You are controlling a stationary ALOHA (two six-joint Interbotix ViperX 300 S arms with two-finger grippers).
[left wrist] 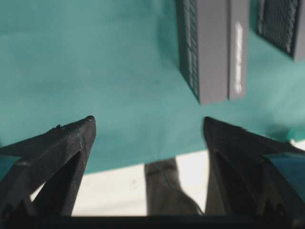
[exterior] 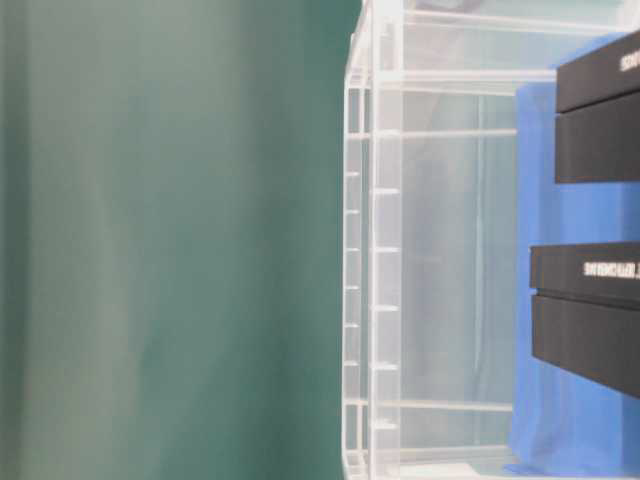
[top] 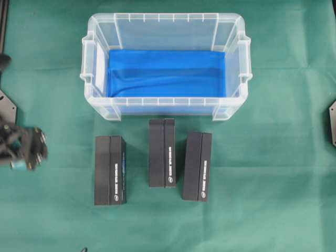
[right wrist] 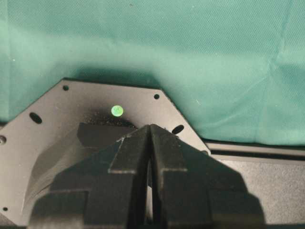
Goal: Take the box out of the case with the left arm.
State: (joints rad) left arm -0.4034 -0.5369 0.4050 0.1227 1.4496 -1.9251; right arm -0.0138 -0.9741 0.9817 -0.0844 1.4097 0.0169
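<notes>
Green cloth [top: 273, 173] everywhere, case [top: 100, 31] emptied; our left gripper [left wrist: 147, 126] gapes empty, could clip the nearest box [left wrist: 214, 47].

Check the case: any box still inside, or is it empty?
Empty of boxes. The overhead view shows the case holding only the blue cloth; all three black boxes lie on the green cloth in front of it.

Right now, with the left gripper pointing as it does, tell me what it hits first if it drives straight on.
Most likely the bare green cloth: the open left gripper points down at it. The nearest black box lies off to one side.
</notes>
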